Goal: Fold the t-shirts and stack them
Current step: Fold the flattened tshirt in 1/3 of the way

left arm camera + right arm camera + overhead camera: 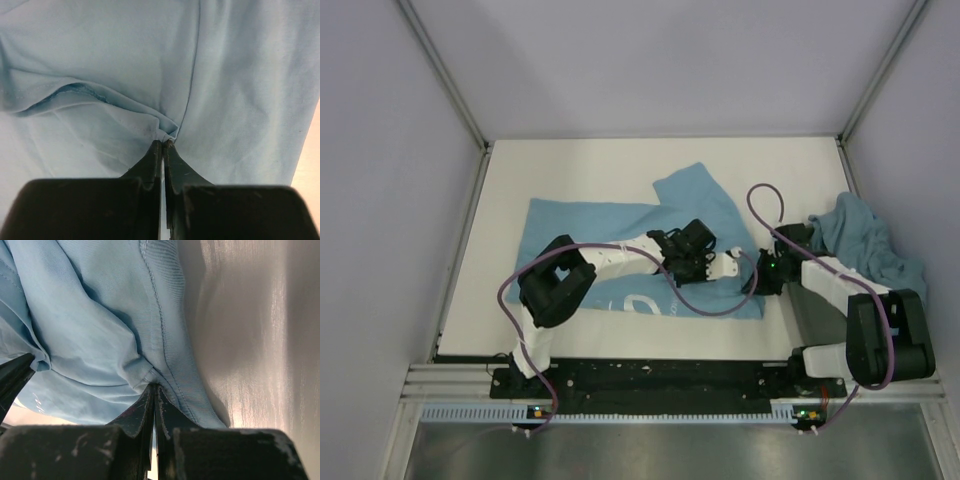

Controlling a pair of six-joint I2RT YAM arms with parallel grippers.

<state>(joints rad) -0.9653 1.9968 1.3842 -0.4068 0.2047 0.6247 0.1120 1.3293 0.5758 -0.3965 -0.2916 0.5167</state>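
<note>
The left gripper (pixel 163 142) is squeezed tight together on a little fold of a light blue t-shirt (pixel 100 60). Its two black fingers (pixel 150 162) press on the cloth with almost no gap between them. A curved hem lies to the left of the pinch. A long seam runs up from it.

The right gripper (pixel 154 386) is squeezed together too. It pinches light blue cloth right beside a stitched hem (pixel 159 315). The cloth bunches into soft folds above the gripper. This cloth belongs to the same t-shirt.

From above, the t-shirt lies spread out in the middle of the white tabletop (pixel 570 165). A bit of white print (pixel 632 303) shows near its front edge. Both arms reach over its right half and come close together near its front right corner. A crumpled heap of blue t-shirts (pixel 865 235) sits at the right edge of the tabletop, just behind the right arm.
</note>
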